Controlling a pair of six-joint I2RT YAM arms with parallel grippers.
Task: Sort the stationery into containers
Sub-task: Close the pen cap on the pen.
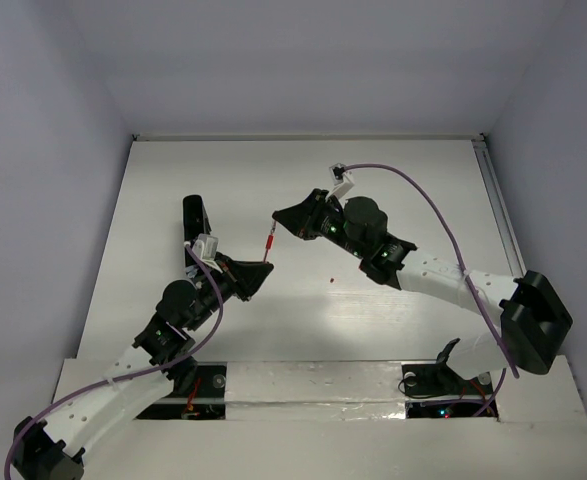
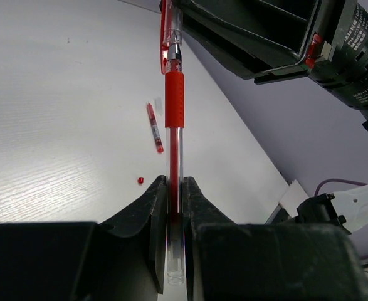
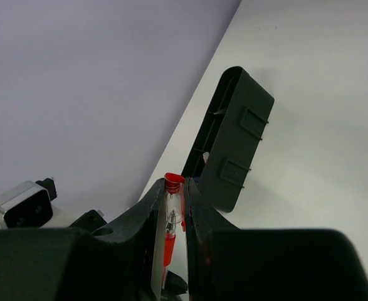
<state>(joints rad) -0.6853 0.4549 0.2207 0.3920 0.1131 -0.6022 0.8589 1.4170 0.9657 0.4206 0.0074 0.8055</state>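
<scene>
A red pen with a clear barrel hangs above the table between both grippers. My left gripper is shut on its clear barrel end, and the red rubber grip points away from it. My right gripper is shut on the pen's capped tip. In the top view the left gripper and right gripper face each other. The long black box stands left of them, and the right wrist view shows its ribbed outer wall. A short red-and-white pen piece and a tiny red piece lie on the table.
The white table is walled in by pale panels at the back and sides. A purple cable arcs over the right arm. The tiny red piece lies just below the right gripper in the top view.
</scene>
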